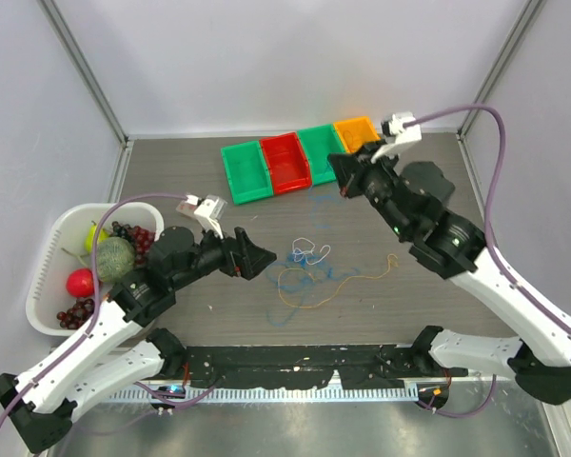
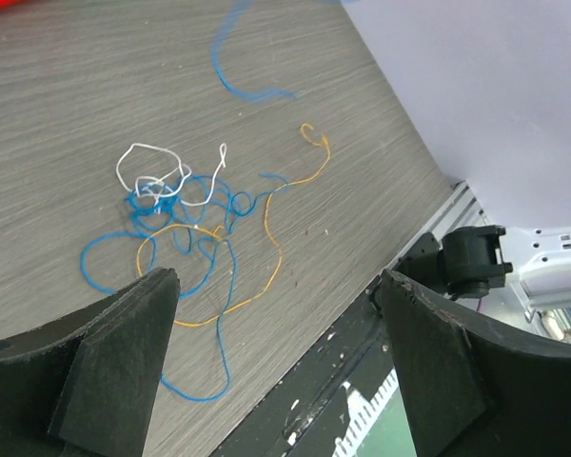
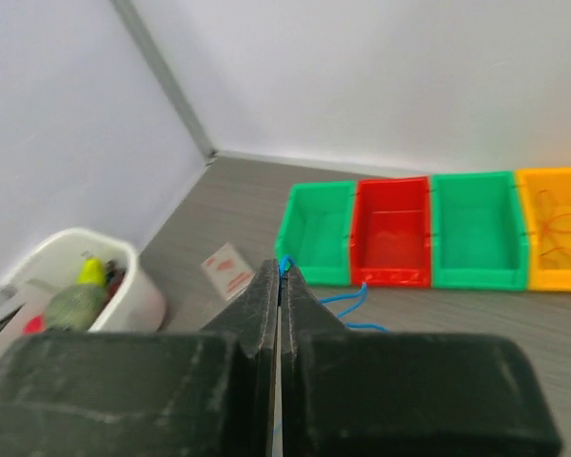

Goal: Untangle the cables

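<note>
— How far along?
— Partly done, with the tangle (image 1: 305, 259) mid-table between the arms: white cable (image 2: 147, 146), orange cable (image 2: 268, 217) and blue loops crossing one another there.
— Anything in hand?
— At the right gripper (image 3: 281, 276), tips pinched tight on a blue cable (image 3: 350, 301) trailing onto the table (up by the row of bins (image 1: 266, 171)). At the left gripper (image 2: 276, 286), spread wide above the knot, gripping nothing.
— Left to do?
— The rest, probably: drawing each strand free and laying it apart.
</note>
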Controlling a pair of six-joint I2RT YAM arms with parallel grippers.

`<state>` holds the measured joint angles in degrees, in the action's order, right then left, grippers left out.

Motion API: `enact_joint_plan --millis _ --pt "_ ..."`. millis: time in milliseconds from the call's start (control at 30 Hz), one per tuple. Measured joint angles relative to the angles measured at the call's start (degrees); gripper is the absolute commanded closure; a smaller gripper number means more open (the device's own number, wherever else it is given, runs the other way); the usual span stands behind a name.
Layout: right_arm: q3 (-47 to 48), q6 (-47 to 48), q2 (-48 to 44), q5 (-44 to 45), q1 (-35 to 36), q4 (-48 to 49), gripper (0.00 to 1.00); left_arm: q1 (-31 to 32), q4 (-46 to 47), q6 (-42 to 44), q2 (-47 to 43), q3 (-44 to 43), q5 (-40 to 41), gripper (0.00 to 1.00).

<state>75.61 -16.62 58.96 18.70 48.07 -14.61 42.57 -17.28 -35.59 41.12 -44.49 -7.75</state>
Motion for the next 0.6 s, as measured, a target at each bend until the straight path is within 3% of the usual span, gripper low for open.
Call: enact_joint_plan --millis 367,600 --pt "6.0 3.0 22.5 -2.8 -20.0 15.1 0.99 0.0 -2.4 0.2 1.4 0.8 0.0 0.07" --pt "14.3 5.6 36.9 -5.2 -23.7 20.8 0.99 0.0 -2.2 0.1 1.5 1.7 -2.1 0.07"
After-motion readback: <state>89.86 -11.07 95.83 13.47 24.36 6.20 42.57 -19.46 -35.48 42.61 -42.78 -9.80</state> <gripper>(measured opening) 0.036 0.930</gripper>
